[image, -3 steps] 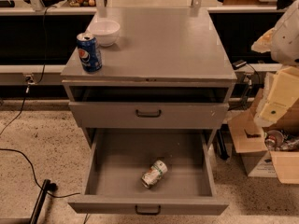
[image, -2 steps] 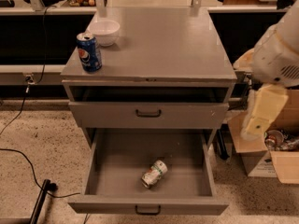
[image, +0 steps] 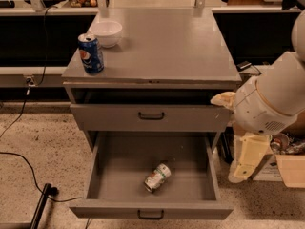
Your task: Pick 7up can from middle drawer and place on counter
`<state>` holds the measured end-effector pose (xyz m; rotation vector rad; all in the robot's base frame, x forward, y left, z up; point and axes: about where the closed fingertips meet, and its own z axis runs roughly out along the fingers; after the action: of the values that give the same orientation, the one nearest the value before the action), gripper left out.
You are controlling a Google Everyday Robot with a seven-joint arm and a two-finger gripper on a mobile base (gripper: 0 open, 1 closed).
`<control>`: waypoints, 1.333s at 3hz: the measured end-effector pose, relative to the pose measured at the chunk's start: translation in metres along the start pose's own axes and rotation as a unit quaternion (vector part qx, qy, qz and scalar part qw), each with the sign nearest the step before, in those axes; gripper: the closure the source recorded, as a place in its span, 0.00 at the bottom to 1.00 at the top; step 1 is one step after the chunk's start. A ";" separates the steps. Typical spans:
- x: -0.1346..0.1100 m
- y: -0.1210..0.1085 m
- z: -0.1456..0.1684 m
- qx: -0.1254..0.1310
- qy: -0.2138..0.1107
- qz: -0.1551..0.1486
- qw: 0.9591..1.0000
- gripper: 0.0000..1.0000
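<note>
Silver-white, green-marked 7up can (image: 157, 177), grey middle drawer (image: 119, 168), blue Pepsi can (image: 91, 54), cream claw (image: 240, 168) right of middle drawer

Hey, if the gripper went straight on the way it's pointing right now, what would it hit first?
Probably the floor just right of the middle drawer; the gripper points down outside it, not at the 7up can. Depth is unclear.

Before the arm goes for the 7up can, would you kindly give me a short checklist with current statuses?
1. Middle drawer pulled open: ok.
2. 7up can in view, lying on its side on the drawer floor: ok.
3. Gripper over the can: not ok; it hangs outside the drawer, past its right side.
4. Gripper ready to grasp: cannot tell.
5. Counter has bare surface beside the Pepsi can and white bowl: ok.
</note>
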<state>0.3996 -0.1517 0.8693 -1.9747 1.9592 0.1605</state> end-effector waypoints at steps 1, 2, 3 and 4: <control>-0.012 0.008 0.000 -0.023 0.032 -0.028 0.999 0.00; -0.019 0.003 0.062 -0.056 0.017 -0.079 0.995 0.00; -0.023 0.013 0.135 -0.069 -0.023 -0.139 0.988 0.00; -0.029 -0.001 0.144 -0.038 -0.031 -0.159 0.986 0.00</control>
<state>0.4231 -0.0772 0.7443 -2.2715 1.5941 0.2155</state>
